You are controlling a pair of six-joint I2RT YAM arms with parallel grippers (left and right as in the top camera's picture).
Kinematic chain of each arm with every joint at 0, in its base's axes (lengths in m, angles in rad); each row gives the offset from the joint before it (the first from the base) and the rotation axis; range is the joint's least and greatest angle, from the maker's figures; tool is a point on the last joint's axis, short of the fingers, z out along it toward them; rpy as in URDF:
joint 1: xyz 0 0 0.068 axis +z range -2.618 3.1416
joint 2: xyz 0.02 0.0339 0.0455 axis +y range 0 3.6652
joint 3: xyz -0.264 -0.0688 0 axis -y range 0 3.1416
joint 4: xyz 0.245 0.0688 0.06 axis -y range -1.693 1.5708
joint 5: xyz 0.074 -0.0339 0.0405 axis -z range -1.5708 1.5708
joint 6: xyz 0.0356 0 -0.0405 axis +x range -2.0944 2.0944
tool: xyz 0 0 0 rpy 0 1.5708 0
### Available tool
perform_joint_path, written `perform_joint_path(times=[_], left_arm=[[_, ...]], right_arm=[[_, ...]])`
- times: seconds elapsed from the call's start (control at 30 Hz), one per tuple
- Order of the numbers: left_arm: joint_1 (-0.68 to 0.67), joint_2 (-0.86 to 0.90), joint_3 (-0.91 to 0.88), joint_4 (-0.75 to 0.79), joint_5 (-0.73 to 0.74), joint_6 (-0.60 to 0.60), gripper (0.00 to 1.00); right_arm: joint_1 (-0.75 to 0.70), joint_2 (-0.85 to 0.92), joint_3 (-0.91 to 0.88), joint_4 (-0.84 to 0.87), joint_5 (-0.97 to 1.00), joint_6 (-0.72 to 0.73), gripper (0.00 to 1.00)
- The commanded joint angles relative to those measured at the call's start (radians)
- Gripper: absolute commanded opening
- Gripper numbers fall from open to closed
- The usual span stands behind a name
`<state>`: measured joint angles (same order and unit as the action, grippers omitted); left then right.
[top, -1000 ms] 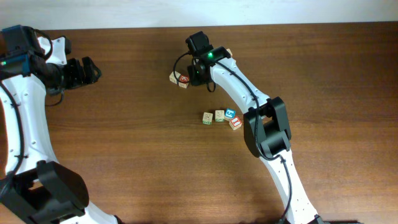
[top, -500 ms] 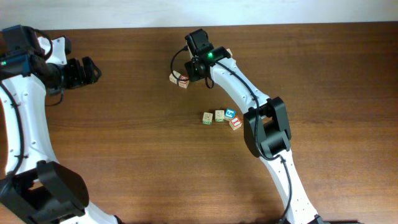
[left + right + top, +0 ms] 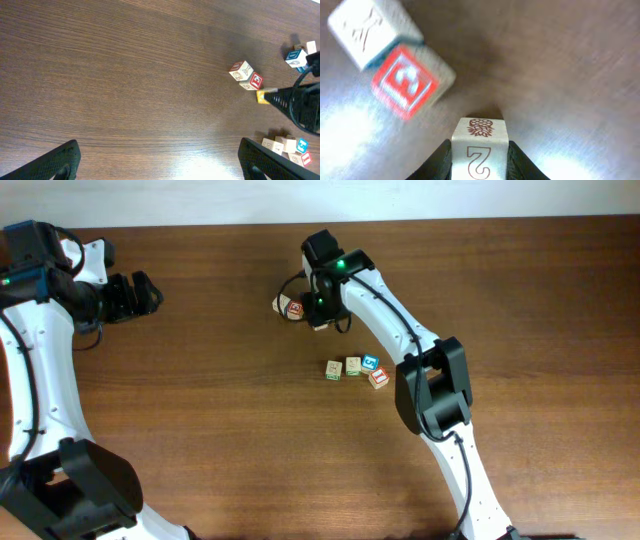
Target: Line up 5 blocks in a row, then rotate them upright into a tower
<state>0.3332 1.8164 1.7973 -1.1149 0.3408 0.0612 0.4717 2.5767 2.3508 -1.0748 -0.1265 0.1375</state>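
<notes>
Several of the blocks (image 3: 355, 368) lie in a loose group mid-table: green-marked, pale, blue-marked and red-marked cubes. The left wrist view shows the same blocks (image 3: 290, 149) at its bottom right. My right gripper (image 3: 318, 318) is behind them, shut on a pale cube (image 3: 480, 150) printed with a brown "2" and a pineapple. That held cube hangs just off the table beside a separate pair, a plain X cube (image 3: 372, 30) touching a red-marked cube (image 3: 407, 82). My left gripper (image 3: 150, 292) is far left, open and holding nothing, fingers (image 3: 60, 162) wide apart.
The plain-and-red pair (image 3: 290, 307) sits just left of the right gripper. A blue-marked cube (image 3: 296, 56) and a pale one (image 3: 311, 47) lie behind the right arm. The table's back edge (image 3: 200, 224) is close behind both grippers.
My right gripper has shifted slightly toward the front, still beside the plain-and-red pair, carrying the pale cube. The left arm and the other cubes have not moved.
</notes>
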Motion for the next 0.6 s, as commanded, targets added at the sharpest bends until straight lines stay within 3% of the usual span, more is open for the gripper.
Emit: perform_joint_path(times=[0.0, 0.5, 0.57], left_arm=[[-0.003, 0.001, 0.022, -0.002, 0.011, -0.009, 0.99], [-0.003, 0.001, 0.022, -0.002, 0.011, -0.009, 0.99], [-0.003, 0.001, 0.022, -0.002, 0.011, -0.009, 0.99]], right_arm=[[0.003, -0.002, -0.009, -0.090, -0.171, 0.082, 0.29], [0.089, -0.002, -0.009, -0.311, -0.171, 0.179, 0.31], [0.089, -0.002, -0.009, -0.321, -0.130, 0.195, 0.38]])
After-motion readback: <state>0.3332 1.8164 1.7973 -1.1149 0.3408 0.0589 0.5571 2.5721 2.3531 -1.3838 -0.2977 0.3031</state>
